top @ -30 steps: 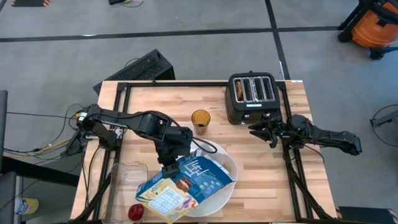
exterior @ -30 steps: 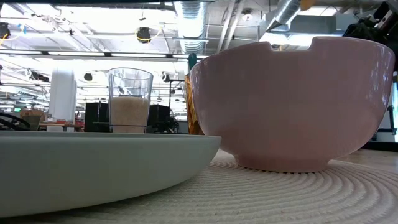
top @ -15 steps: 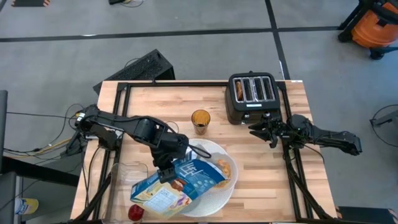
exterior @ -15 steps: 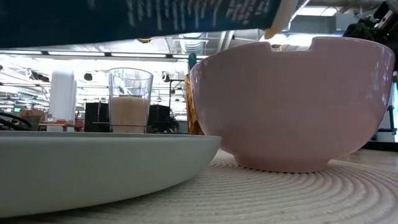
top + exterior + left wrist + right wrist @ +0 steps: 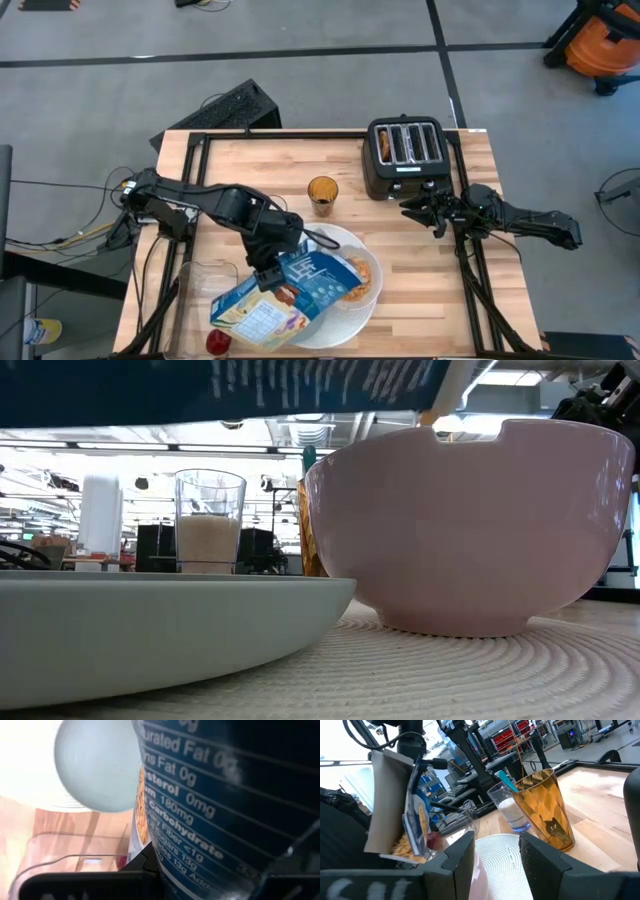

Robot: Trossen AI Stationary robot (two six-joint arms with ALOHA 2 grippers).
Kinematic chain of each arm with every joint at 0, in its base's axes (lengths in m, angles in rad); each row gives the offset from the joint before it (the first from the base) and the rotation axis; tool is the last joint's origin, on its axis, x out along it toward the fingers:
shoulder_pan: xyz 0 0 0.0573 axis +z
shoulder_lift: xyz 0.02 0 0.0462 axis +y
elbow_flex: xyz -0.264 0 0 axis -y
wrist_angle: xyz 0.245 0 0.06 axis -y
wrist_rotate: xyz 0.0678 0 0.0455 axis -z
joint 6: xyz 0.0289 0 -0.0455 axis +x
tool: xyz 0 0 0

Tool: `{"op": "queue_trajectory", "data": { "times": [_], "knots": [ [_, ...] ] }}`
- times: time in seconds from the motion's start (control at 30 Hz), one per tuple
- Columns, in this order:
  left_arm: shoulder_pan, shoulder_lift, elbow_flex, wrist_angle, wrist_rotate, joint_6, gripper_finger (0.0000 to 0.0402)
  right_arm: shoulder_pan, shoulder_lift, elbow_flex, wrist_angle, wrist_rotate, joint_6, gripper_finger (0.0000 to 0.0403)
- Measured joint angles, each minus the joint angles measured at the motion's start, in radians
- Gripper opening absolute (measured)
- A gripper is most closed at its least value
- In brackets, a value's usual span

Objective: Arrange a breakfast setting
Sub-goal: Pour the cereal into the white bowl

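Cereal box tipped lower than a second ago, clamped in left tool; flakes landing in bowl; right tool open, idle near toaster.

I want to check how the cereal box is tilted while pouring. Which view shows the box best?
The high view: the whole blue cereal box lies tipped over the white bowl, clamped by the left gripper. The low view catches only its underside, the left wrist view a close-up of its label, and the right wrist view its open end with flakes.
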Motion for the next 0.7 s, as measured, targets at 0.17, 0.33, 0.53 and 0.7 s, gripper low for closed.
{"op": "queue_trajectory", "data": {
  "times": [0.17, 0.33, 0.53, 0.7],
  "knots": [
    [0.010, 0.000, 0.000, 0.020, -0.006, 0.022, 0.0050, 0.000, 0.000, 0.000, 0.000, 0.000, 0.000, 0.0178],
    [0.010, 0.000, 0.000, 0.086, -0.027, 0.092, 0.0050, 0.000, 0.000, 0.000, 0.000, 0.000, 0.000, 0.0178],
    [0.010, -0.007, 0.000, 0.167, -0.031, 0.151, 0.0050, 0.000, 0.000, 0.000, 0.000, 0.000, 0.000, 0.0178],
    [0.007, -0.015, 0.000, 0.158, -0.059, 0.189, 0.0050, 0.000, 0.000, 0.000, 0.000, 0.000, 0.000, 0.0178]
  ]
}}
